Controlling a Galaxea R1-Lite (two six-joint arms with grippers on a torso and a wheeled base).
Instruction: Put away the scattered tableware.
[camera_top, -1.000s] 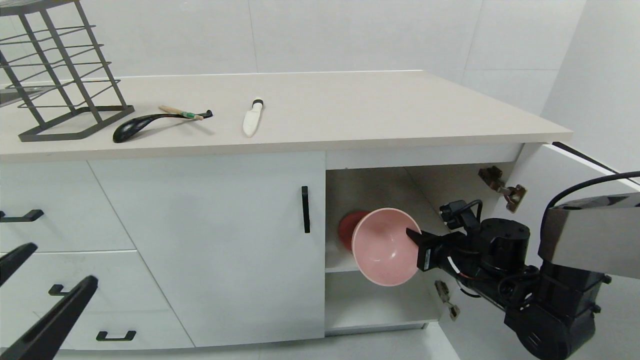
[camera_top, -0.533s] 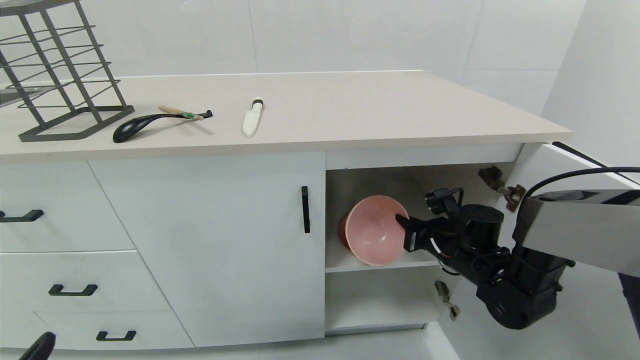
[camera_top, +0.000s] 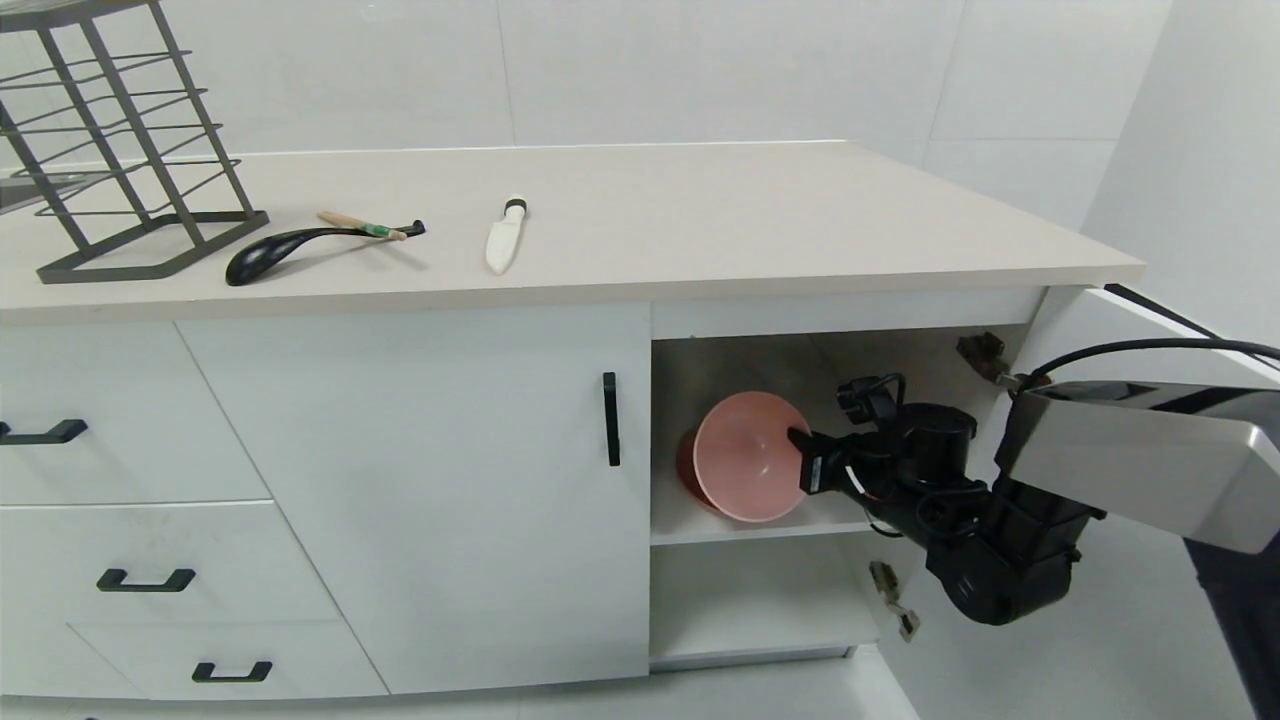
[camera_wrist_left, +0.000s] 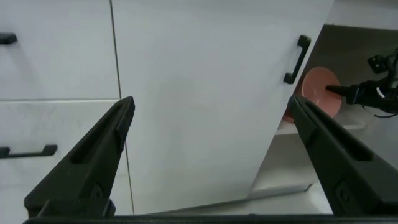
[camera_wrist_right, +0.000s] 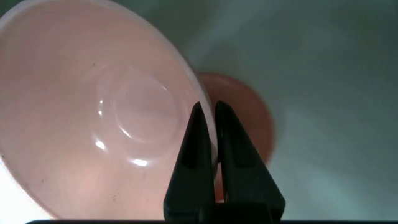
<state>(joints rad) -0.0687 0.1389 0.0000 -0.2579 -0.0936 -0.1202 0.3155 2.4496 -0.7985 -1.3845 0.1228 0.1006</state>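
Open white cabinet (camera_top: 420, 480), upper shelf (camera_top: 672, 522): right fingers (camera_wrist_right: 194, 155) clamp the rim of the tilted round pink bowl (camera_top: 745, 455), a red bowl (camera_top: 685, 465) just behind. We should level it, seat it, then release.

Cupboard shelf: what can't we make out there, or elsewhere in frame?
- Head view: red item mostly covered by pink bowl; type unclear.
- Head view: whether the bowl touches the shelf; its own rim hides the contact.
- Head view: wire rack cut off by top and left edges.
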